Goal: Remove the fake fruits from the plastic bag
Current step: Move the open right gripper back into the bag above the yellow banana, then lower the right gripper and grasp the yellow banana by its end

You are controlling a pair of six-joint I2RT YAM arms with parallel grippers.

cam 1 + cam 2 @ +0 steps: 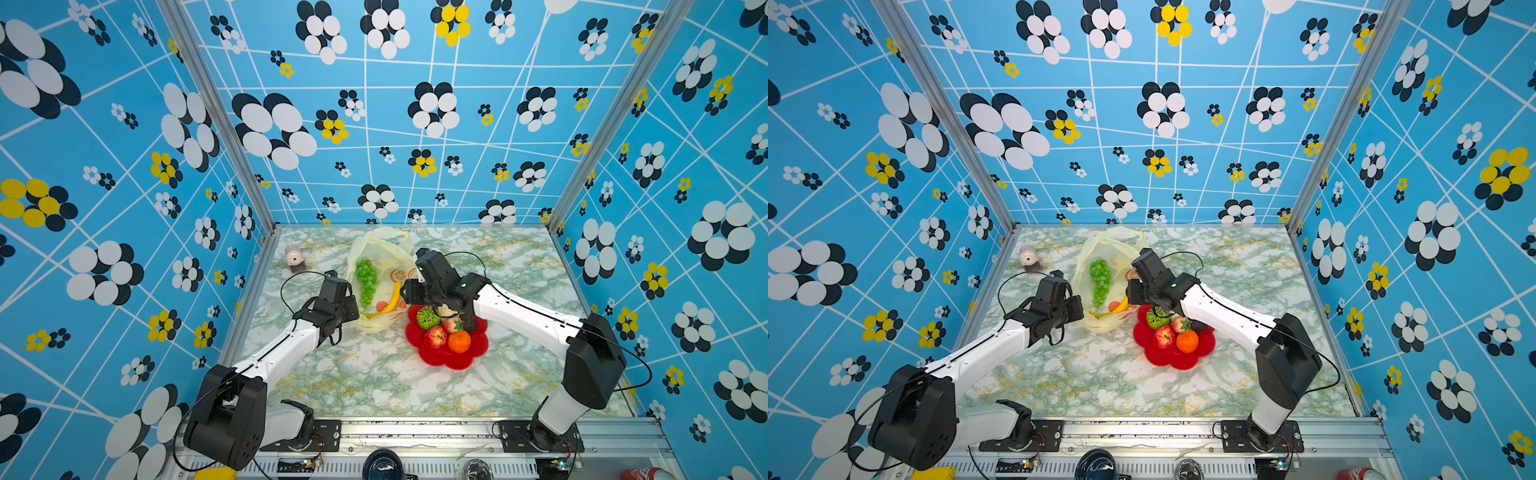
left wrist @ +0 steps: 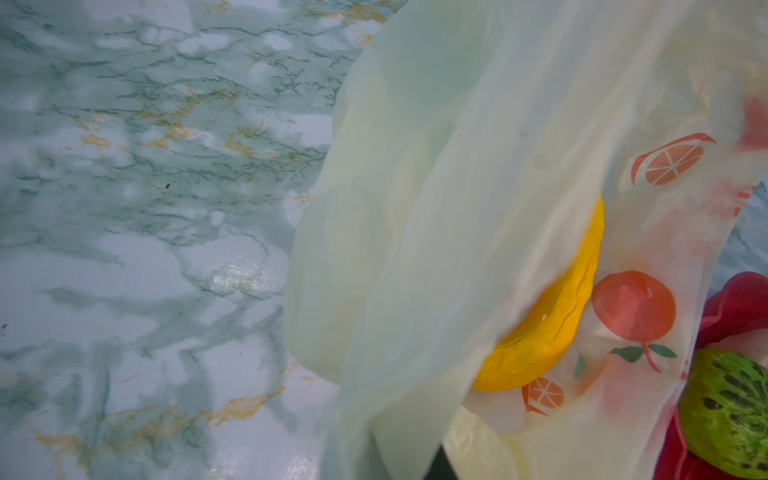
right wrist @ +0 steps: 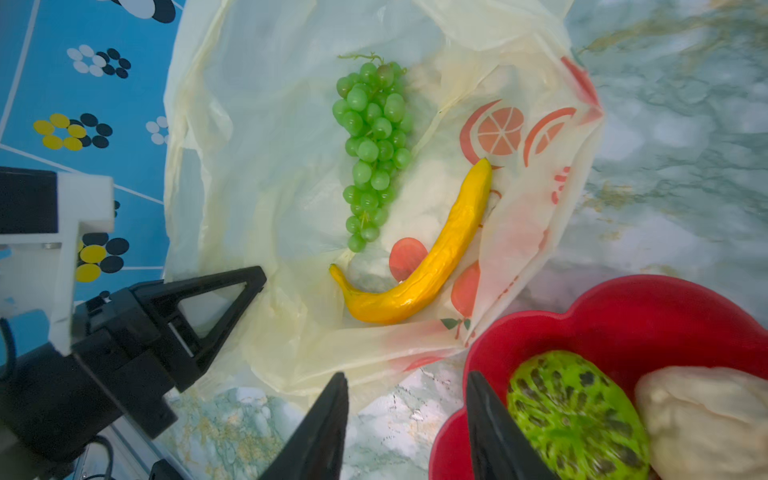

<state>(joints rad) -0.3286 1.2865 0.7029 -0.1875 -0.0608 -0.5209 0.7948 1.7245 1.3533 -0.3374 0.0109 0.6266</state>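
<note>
Translucent pale-yellow plastic bag [image 3: 257, 166] with printed orange-fruit pictures, lying crumpled and open on the green-veined, marble-patterned desk [image 1: 374, 374]; one corner meets the rim of the red flower-shaped plate [image 3: 623, 307].

Two fake fruits lie inside the bag. The curved yellow banana [image 3: 440, 257] is the nearer to the plate. The green grape bunch [image 3: 374, 141] lies beyond it, farther from the plate.

On the plate rest the green netted ball [image 3: 577, 415] and, touching it, the cream garlic-like bulb [image 3: 706, 419], both on the side of the plate towards the bag. The red apple [image 1: 435, 336], the round orange [image 1: 459, 341] and the strawberry [image 1: 453, 324] sit together on the plate's other half.

The left gripper [image 3: 249, 282] is on the far side of the bag from the plate, with its fingers closed on the bag's film. The right gripper [image 3: 406, 374] hangs over the plate's rim on the bag side. Its fingers are parted with nothing between them: one is above bare desk just off the plate, the other over the rim beside the netted ball.
</note>
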